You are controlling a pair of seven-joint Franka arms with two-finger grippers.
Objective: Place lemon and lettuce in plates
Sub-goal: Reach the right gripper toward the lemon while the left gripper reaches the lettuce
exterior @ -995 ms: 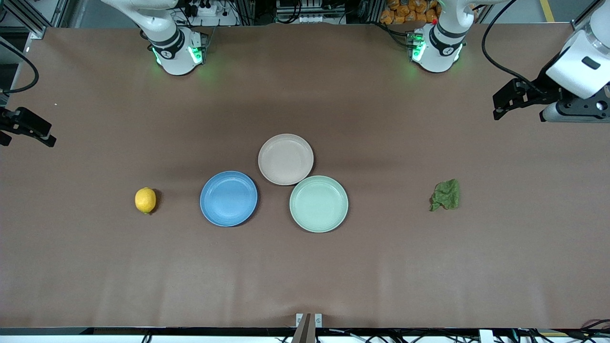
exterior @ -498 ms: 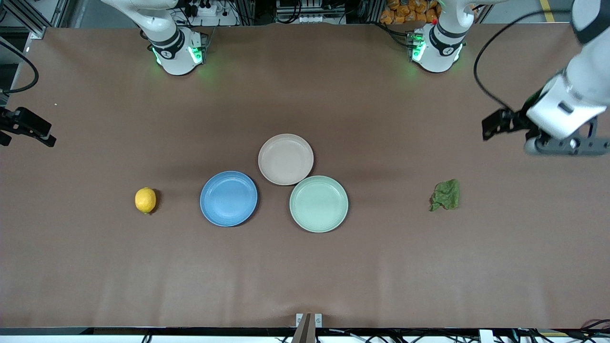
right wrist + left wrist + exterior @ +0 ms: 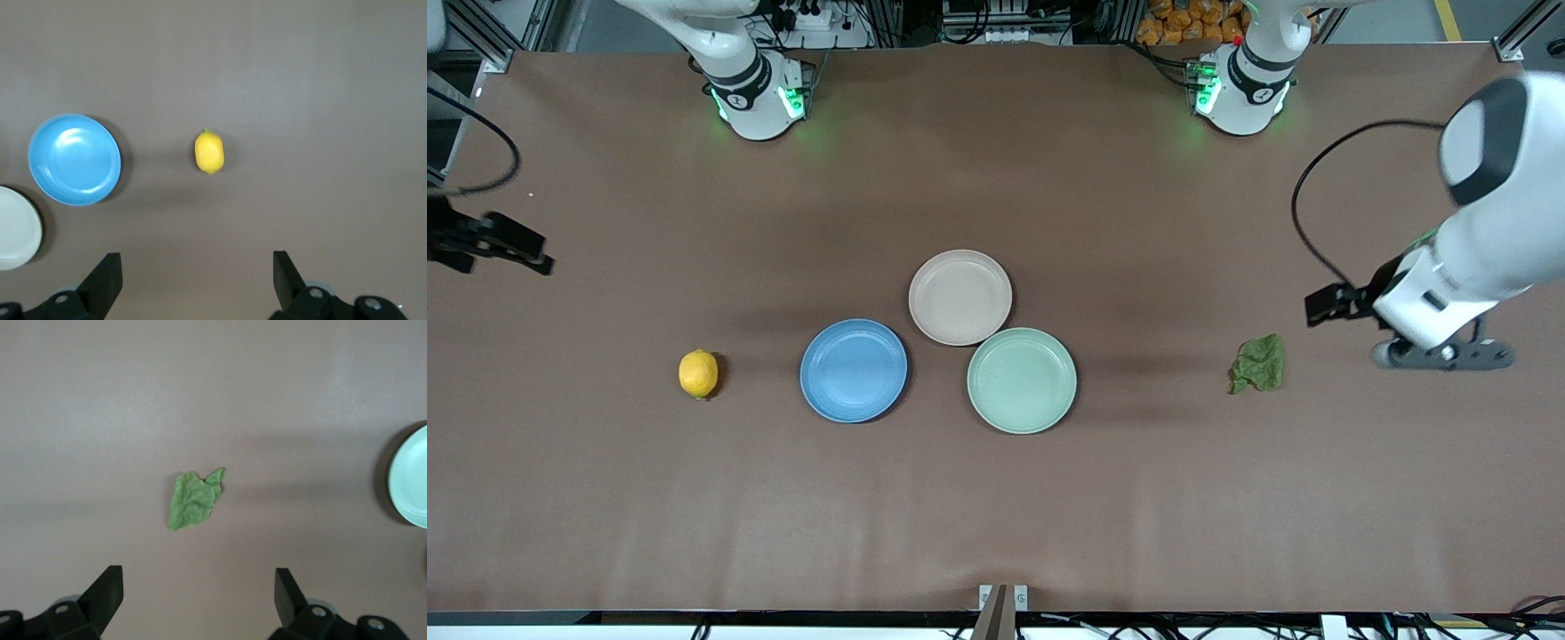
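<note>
Brown table covering (image 3: 996, 498) spans the whole front view, with a broad bare band between the objects and the edge nearest the front camera, and another between the objects and the robot bases. Three plates cluster at mid-table: the blue plate (image 3: 854, 371) toward the right arm's end, the beige-pinkish plate (image 3: 960, 297) farther from the front camera, and the pale mint-green plate (image 3: 1022, 380) toward the left arm's end. The beige-pinkish and mint-green rims touch or overlap slightly; the blue rim lies a little apart from the beige-pinkish one, with bare covering between them. All three plates hold nothing.

The lemon (image 3: 698, 373) lies on the covering, apart from the blue plate on its right-arm side, with open covering all around it. The lettuce (image 3: 1259, 364) lies flat and well apart from the mint-green plate, toward the left arm's end.

The left gripper (image 3: 199, 600) hangs over bare covering near the lettuce, toward the left arm's end of the table; its fingers (image 3: 107, 592) are spread wide and grip nothing. The right gripper (image 3: 197, 279) is over the right arm's end of the table, well apart from the lemon, fingers (image 3: 105, 275) likewise spread wide and gripping nothing
</note>
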